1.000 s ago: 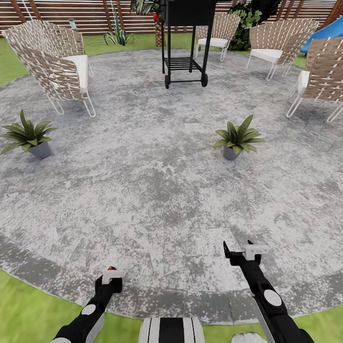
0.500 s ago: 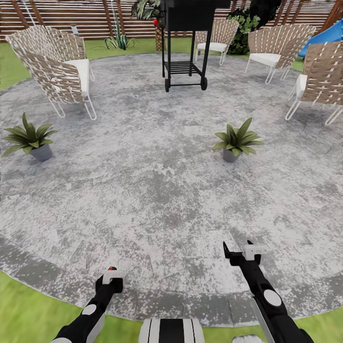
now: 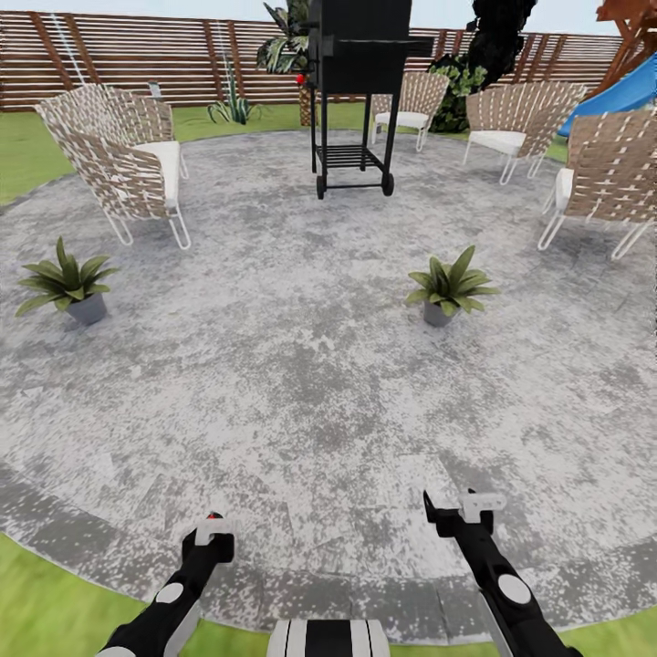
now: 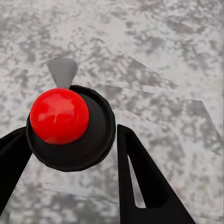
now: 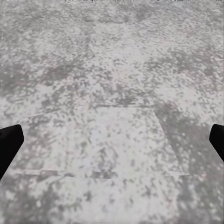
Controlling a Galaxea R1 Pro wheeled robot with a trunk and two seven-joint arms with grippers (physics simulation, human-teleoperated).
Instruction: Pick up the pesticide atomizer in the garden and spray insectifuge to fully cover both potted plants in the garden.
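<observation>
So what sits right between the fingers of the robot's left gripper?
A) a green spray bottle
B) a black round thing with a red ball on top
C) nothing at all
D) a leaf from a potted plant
B: the left wrist view shows a black round piece capped by a red ball between the left gripper's dark fingers.

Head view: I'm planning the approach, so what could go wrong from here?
The left potted plant and right potted plant stand far ahead of the robot, so spraying from here would likely wet just the patio. Driving closer, the base could tip a pot or bump the grill.
</observation>
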